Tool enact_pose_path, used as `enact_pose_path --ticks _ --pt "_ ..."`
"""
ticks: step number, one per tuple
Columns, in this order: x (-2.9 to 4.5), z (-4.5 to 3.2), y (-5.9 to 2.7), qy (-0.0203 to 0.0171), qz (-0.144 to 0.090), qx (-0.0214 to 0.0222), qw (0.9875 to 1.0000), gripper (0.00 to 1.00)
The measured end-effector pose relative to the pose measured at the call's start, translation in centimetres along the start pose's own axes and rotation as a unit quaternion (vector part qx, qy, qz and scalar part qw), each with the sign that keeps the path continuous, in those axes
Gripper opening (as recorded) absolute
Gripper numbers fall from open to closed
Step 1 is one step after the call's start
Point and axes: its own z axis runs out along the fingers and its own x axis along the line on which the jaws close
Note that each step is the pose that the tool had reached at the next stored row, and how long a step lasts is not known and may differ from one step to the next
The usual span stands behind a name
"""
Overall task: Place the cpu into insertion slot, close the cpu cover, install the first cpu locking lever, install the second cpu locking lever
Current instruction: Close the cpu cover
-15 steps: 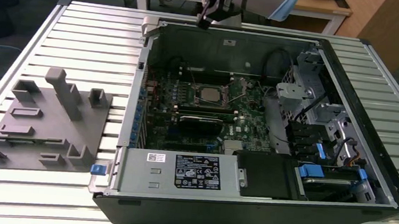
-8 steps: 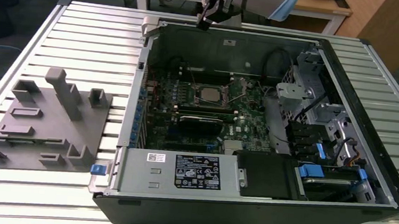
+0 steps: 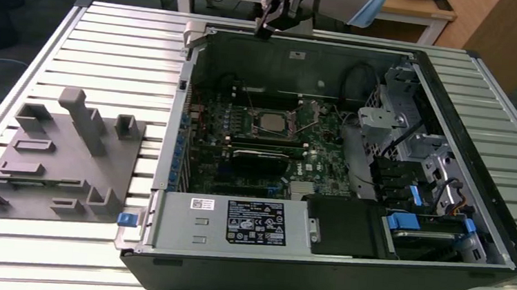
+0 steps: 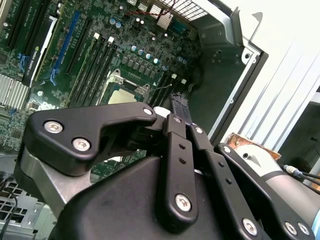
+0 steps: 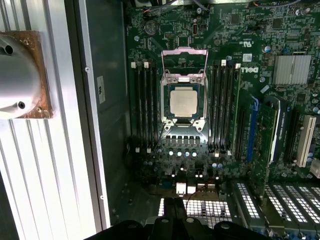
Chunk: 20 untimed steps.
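The black, link-jointed hand (image 4: 179,106) hangs over the far wall of the open black computer case (image 3: 322,281), well apart from the socket. Its fingers appear drawn together with nothing between them.

Below it, the cpu (image 5: 184,100), a small flat square chip with a dull silver-grey top, already lies inside the insertion slot (image 5: 184,120), a dark square socket with a shiny rim on the green motherboard (image 5: 230,30). The cpu cover (image 5: 184,50), a thin silvery frame with a cut-out centre, stands hinged up beside the chip, so closing it is judged to be the step in hand.

Done well, this means pressing on the frame's free edge, swinging it down evenly about its hinge, and keeping contact off the chip's top.

White lettering marks the board beside the memory slots. A black-and-white printed label (image 3: 254,222) covers the grey power supply box.

The case rests on a ribbed aluminium bench (image 3: 110,36).
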Motion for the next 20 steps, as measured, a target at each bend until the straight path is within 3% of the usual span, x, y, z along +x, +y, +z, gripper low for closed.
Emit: enact_pose_path --ticks 12,17,20 --pt "-0.18 1.77 0.56 -0.0004 0.0 -0.0007 1.0 0.11" --pt "-0.24 2.28 0.72 -0.0004 -0.001 -0.0068 1.0 0.11" --pt "-0.26 2.53 0.81 -0.0005 -0.001 -0.0129 0.9999 0.11"
